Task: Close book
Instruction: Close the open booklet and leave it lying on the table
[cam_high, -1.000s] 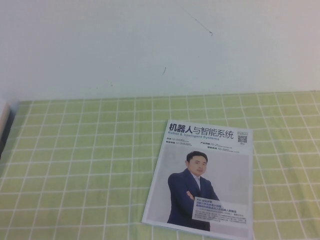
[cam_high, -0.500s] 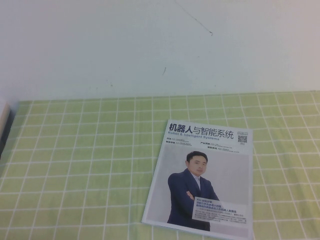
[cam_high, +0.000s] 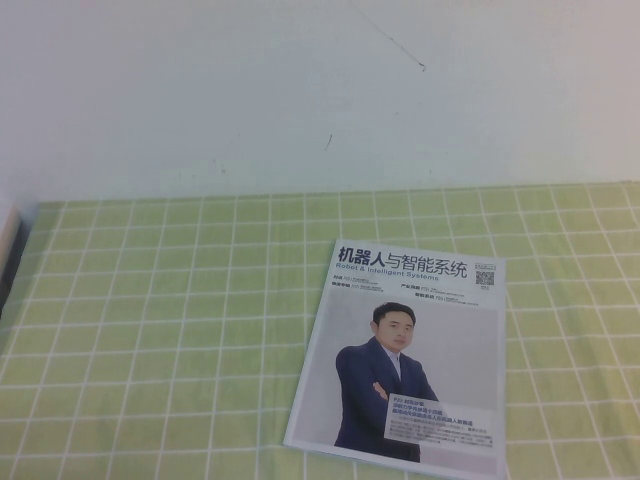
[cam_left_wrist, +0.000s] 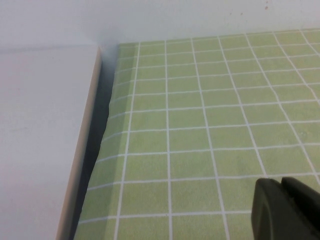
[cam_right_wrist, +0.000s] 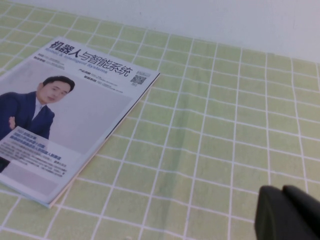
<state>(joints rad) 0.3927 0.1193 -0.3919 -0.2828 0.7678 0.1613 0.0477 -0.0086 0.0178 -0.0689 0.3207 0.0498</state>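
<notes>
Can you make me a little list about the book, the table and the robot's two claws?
cloth: green with white squares
book: closed, lying flat on the cloth, cover with a man in a blue suit facing up
left claw: shut, holding nothing, over bare cloth, book not in its view
right claw: shut, holding nothing, over the cloth, apart from the book
wall: white, behind the cloth

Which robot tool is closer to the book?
The right. The right tool hovers over the green cloth near the closed book. The left tool is far off by the cloth's left edge, beside a white board, no book in its view.
</notes>
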